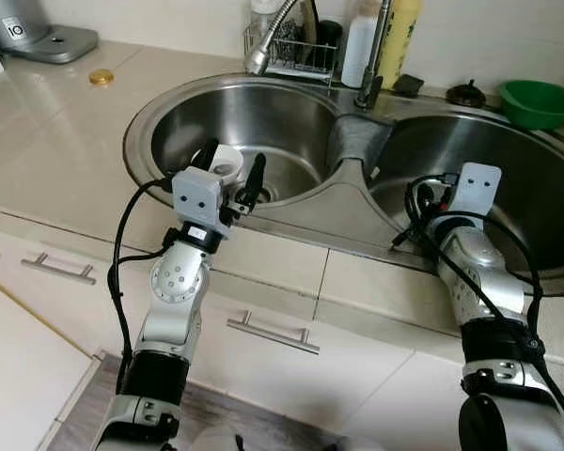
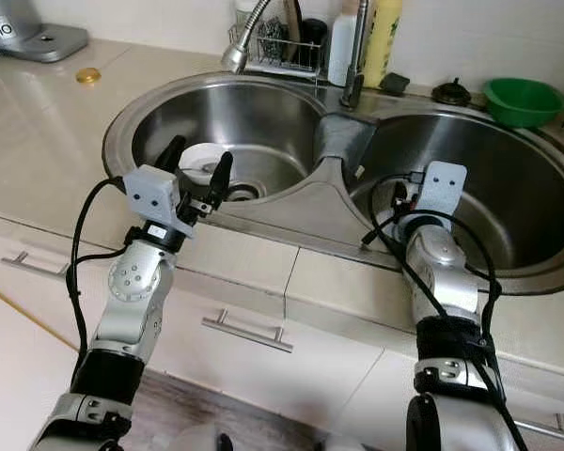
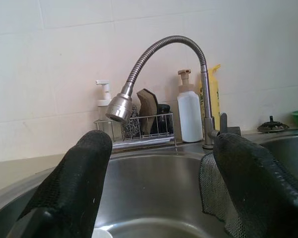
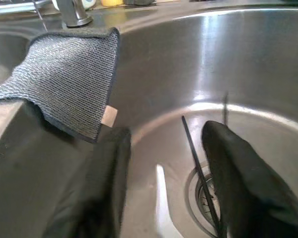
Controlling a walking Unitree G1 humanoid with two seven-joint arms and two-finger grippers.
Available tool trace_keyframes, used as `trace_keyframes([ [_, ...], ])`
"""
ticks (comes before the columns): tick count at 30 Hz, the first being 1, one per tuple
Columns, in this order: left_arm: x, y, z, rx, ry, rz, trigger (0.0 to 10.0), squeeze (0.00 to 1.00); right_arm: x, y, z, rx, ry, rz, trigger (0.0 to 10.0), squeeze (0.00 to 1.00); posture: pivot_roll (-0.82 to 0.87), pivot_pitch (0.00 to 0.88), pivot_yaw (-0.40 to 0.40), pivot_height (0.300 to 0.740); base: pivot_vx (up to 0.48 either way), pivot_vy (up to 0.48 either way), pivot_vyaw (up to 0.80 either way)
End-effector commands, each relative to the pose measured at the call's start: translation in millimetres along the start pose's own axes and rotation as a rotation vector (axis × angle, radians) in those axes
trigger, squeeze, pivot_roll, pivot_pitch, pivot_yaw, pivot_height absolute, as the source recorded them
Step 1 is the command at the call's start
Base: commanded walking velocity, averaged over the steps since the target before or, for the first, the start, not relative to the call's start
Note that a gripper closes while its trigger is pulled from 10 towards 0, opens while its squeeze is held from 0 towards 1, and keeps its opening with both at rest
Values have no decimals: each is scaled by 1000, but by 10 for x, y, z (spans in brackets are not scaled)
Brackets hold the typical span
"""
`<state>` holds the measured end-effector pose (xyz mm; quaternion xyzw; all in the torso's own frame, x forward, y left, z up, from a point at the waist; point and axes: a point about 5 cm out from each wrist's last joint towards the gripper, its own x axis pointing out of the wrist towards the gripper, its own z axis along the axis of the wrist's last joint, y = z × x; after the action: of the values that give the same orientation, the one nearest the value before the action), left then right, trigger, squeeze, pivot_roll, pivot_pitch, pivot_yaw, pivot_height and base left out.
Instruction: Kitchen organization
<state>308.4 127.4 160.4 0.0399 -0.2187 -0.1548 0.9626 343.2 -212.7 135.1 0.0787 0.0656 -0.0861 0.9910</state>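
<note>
Over the steel sink (image 1: 291, 202) — left gripper (image 1: 233, 173) spread, legible "10" on the grey appliance.

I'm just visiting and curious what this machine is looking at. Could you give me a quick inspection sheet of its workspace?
Surface: beige countertop with a steel double sink.
Job's things: white cup in the left basin; thin dark utensil in the right basin.
Clutter: grey cloth over the divider, green bowl, bottles and sponge rack behind the faucet.
End effectors: left end effector open over the cup; right end effector open, above the right basin.
Cables: black leads along both arms.
Surroundings: white drawers, tiled wall.
</note>
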Motion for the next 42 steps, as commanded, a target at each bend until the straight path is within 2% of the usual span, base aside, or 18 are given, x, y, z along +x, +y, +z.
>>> trace_keyframes([
  [1,17,-3,8,4,-4,-6,10000,0,-23,-24,23,30,-23,-2,10000,1000,82,0,-27,740,0,0,0],
  [4,12,-5,4,3,-2,-9,10000,0,-53,-23,90,50,-77,-2,10000,1000,79,0,-27,740,0,0,0],
  [7,8,-4,1,-2,-1,-7,10000,0,-99,-10,238,53,-184,2,10000,1000,79,0,-27,740,0,0,0],
  [11,0,-1,0,-11,2,0,10000,0,-234,63,543,67,-405,14,10000,1000,81,0,-30,740,0,0,0],
  [13,0,0,-1,-11,3,1,10000,0,-251,77,566,70,-425,23,10000,1000,81,0,-30,740,0,0,0],
  [14,-1,3,-2,-14,5,2,10000,0,-288,107,606,68,-458,40,10000,341,81,0,-30,740,0,0,0],
  [15,-2,5,-1,-16,6,4,10000,0,-354,164,647,46,-503,74,10000,0,82,0,-30,740,0,0,0],
  [18,-5,7,-2,-18,10,4,10000,0,-525,314,666,-33,-574,163,10000,0,82,0,-31,740,0,180,0],
  [21,-11,-1,0,-21,9,-2,10000,0,-658,420,591,-114,-596,224,10000,0,72,0,-33,740,0,424,0],
  [32,-1,2,21,-22,-1,-3,10000,0,-768,478,524,-157,-611,246,10000,0,73,0,-32,740,0,480,0],
  [34,-1,3,24,-21,-3,-3,10000,0,-777,474,522,-190,-616,237,10000,0,73,0,-32,740,0,480,0],
  [42,-5,16,31,-18,-6,1,10000,0,-811,371,477,-222,-612,186,10000,0,74,0,-35,740,0,480,0],
])
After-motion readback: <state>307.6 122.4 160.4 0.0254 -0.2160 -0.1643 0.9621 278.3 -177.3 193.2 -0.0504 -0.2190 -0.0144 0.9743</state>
